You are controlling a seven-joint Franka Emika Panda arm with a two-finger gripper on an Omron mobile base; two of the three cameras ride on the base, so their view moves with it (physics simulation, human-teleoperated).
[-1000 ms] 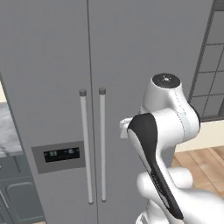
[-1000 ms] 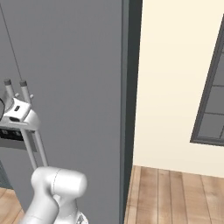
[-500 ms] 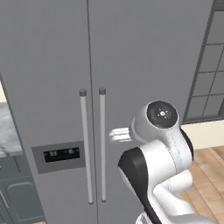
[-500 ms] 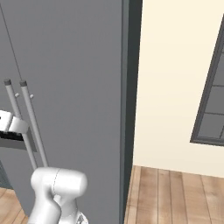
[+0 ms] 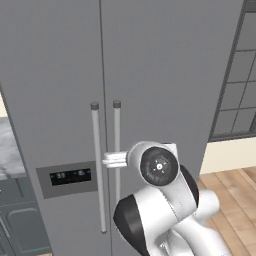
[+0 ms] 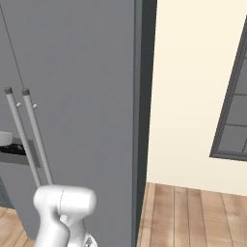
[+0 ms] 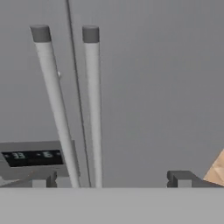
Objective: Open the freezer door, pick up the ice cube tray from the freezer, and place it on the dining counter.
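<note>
Gripper (image 7: 109, 179) spread wide, empty; upright handle (image 7: 57, 105) of freezer door (image 5: 50, 100) ahead, toward left fingertip (image 7: 41, 179).

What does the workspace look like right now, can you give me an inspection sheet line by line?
Surface: wood floor to the right of the fridge.
Job's things: freezer door shut; its bar handle beside the dispenser panel. Ice cube tray: nothing seen.
Clutter: nothing seen.
Grippers: gripper open, empty, facing both door handles, apart from them.
Cables: nothing seen.
Surroundings: plain grey door, cream wall, dark-framed window.
</note>
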